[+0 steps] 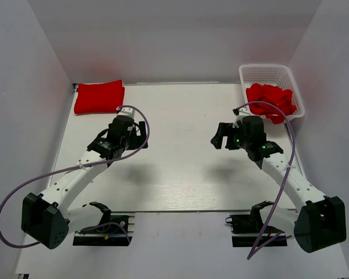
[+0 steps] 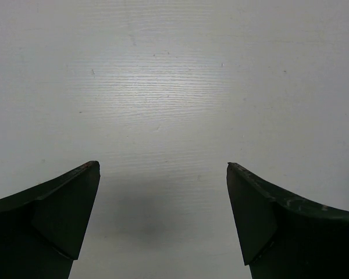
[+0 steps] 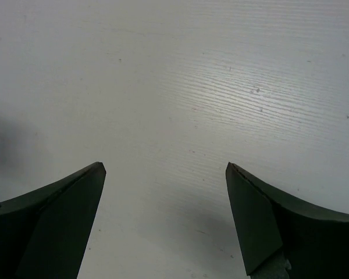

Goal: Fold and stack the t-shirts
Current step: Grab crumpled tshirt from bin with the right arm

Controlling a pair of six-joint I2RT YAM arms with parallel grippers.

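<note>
1. Overhead, the left gripper point(image 2: 163, 165) and right gripper point(image 3: 165, 165) hung above the middle of the table point(image 1: 180, 168), each spread wide, holding nothing
2. One folded t-shirt point(image 1: 99, 96) lay at the far-left corner; crumpled t-shirts point(image 1: 271, 100) filled the white basket point(image 1: 267, 72) at far right
3. A grab there looked likely to drag up several tangled shirts or tip the light basket at the table's edge
4. Walls point(image 1: 41, 58) crowded both far corners; the centre offered folding room
</note>
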